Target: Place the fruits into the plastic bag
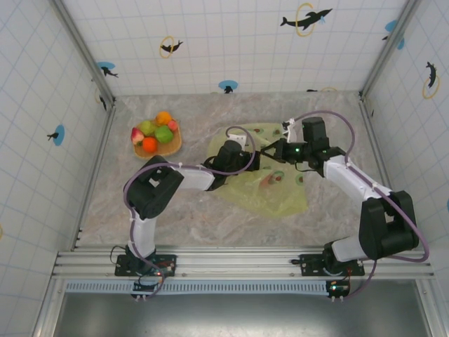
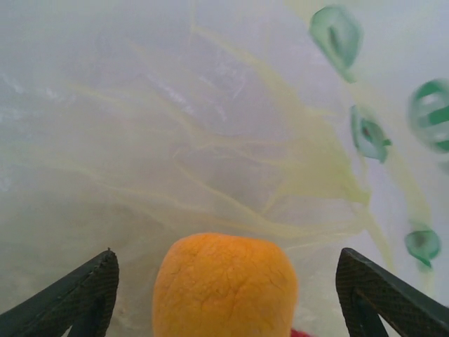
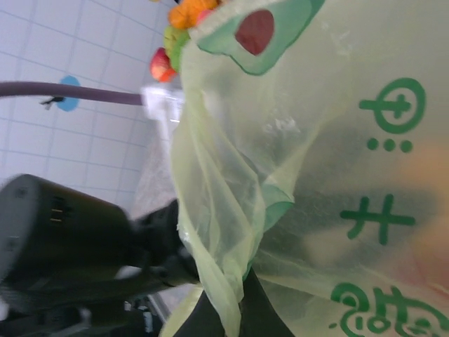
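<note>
Reaching into the bag (image 1: pixel 275 195) from 9 o'clock, the left tool (image 2: pixel 226 254) stands spread wide. Its fingers (image 2: pixel 76 296) are clear of the orange (image 2: pixel 224 284) that sits between them, with crinkled bag film all round it. A sliver of red shows at the orange's 5 o'clock edge; what it is cannot be told. The right tool (image 3: pixel 228 319) comes in from 3 o'clock and is pressed together on a fold of the bag's rim. The bag lies mid-bench (image 1: pixel 210 221), a little toward 2 o'clock of centre. At 10 o'clock on the bench, well apart from the bag, the tray (image 1: pixel 176 146) holds the other fruits (image 1: pixel 156 132), orange, green, red and pinkish, heaped together.
</note>
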You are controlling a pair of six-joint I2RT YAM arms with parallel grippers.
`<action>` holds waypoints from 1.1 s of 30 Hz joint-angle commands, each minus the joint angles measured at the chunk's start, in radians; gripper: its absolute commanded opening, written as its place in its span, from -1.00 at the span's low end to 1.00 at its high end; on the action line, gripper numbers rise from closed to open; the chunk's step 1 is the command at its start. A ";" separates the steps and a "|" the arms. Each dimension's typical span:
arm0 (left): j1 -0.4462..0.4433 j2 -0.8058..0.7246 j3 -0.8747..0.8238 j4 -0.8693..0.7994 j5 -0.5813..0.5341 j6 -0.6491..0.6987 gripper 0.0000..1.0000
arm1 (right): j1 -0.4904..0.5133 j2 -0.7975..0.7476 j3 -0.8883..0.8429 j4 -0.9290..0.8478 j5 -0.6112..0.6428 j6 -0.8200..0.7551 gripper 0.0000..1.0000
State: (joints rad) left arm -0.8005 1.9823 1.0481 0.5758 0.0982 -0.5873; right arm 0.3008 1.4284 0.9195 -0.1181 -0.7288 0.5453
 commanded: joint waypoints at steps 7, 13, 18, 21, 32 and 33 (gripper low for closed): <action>0.011 -0.200 -0.033 -0.168 0.056 0.107 0.75 | -0.029 0.032 0.077 -0.171 0.063 -0.176 -1.00; 0.012 -0.377 -0.105 -0.411 0.104 0.182 0.73 | -0.040 0.067 0.131 -0.222 0.088 -0.228 -1.00; 0.017 -0.562 -0.217 -0.567 0.067 0.174 0.74 | -0.041 0.085 0.137 -0.202 0.094 -0.217 -1.00; 0.020 -0.669 -0.313 -0.614 0.071 0.139 0.76 | -0.039 0.092 0.136 -0.189 0.092 -0.207 -1.00; 0.049 -0.594 -0.434 -0.431 0.025 -0.114 0.62 | -0.028 0.098 0.151 -0.187 0.101 -0.199 -1.00; 0.049 -0.565 -0.424 -0.387 0.042 -0.123 0.52 | -0.028 0.097 0.151 -0.188 0.103 -0.198 -1.00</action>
State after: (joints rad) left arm -0.7536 1.3586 0.5915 0.0788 0.1307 -0.6346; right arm 0.2653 1.5181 1.0256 -0.3080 -0.6300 0.3481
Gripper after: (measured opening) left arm 0.788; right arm 0.041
